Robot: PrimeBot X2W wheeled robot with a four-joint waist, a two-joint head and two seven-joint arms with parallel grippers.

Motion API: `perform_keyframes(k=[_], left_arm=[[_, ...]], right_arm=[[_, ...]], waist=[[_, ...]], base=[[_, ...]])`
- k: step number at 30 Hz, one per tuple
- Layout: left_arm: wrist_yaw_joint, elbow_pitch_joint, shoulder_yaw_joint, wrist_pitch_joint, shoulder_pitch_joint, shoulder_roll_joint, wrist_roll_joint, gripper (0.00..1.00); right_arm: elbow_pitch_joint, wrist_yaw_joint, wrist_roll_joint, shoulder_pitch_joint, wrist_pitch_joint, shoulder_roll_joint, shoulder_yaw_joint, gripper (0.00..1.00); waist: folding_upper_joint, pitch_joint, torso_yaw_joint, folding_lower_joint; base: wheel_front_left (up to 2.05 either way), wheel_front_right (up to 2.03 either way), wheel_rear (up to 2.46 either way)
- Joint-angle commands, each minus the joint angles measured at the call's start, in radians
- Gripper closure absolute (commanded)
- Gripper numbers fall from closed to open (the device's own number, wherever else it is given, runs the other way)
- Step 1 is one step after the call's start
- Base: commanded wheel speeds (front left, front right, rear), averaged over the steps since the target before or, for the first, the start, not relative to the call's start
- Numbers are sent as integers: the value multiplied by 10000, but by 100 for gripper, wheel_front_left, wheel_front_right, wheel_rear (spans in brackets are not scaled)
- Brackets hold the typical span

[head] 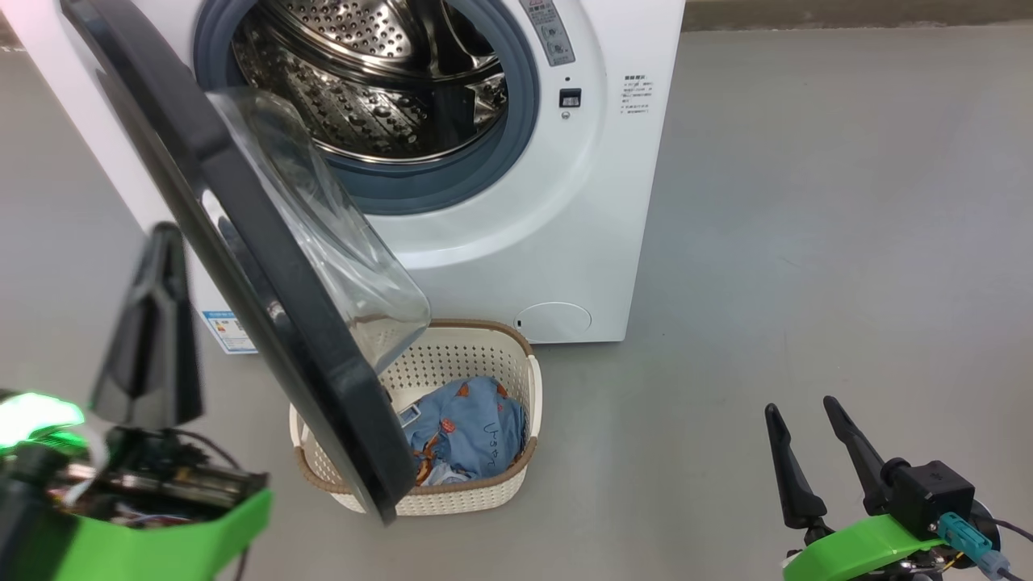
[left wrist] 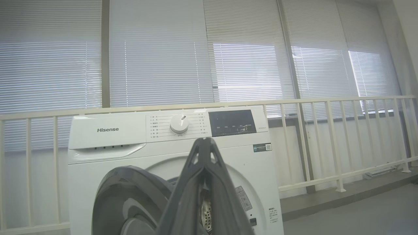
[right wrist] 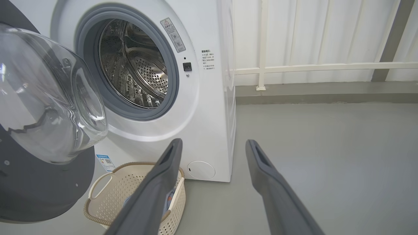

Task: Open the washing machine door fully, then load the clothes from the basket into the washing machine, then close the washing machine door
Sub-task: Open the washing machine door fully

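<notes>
Head view: washing machine door (head: 282, 339) stands swung out on its hinge at the 9 o'clock side of the washing machine (head: 565, 226). It is seen nearly edge-on, its long line running 11 to 5 o'clock, and the glass bowl (head: 323, 242) bulges toward 3 o'clock. The drum (head: 379, 81) is exposed. The basket (head: 484, 347) sits on the floor at the machine's 6 o'clock, its 9 o'clock side hidden behind the door's lower edge. The clothes (head: 468, 428) lie crumpled inside, with no clear long axis. The left gripper (head: 161, 242) is at 9 o'clock of the door, near its outer face, fingers clenched on nothing; contact cannot be told. The right gripper (head: 800, 403) is at 4 o'clock, well apart from the basket, jaws spread and empty.

Left wrist view: the closed fingers point up at the control dial (left wrist: 179, 124), with the door rim low at 7 o'clock.

Right wrist view: the spread fingers frame the floor, with the basket at 7 o'clock and the bowl at 9.

Handling, a judgement: the door is stiff and hinged and the glass slick — push on the black rim, not the bowl. The clothes are soft, light and limp — pinch a raised fold on top. The door overhanging the basket may snag a lift, so swinging it wider first looks wise.
</notes>
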Motion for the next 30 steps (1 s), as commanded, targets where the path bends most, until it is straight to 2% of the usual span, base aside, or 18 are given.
perform_keyframes(k=[1, 13, 22, 30], left_arm=[[-16, -357, 128, -49, -490, 257, -87, 100], [-16, -653, -2542, -49, -1063, 219, -314, 100], [-16, 48, -3613, -49, -728, 115, -425, 100], [-16, 773, -4192, -49, -380, 59, -464, 100]], right_arm=[[-186, 16, -13, -205, -47, -26, 312, 0], [-102, 16, -6, -195, -47, -26, 349, 0], [93, 16, 33, -205, -47, -26, 528, 0], [287, 16, 18, -209, -47, -26, 575, 0]], waist=[[0, 8, -12, 0], [0, 15, -45, 0], [0, 90, -52, 0], [0, 37, -49, 0]], base=[[0, 0, 0], [0, 0, 0], [0, 0, 0], [0, 0, 0]])
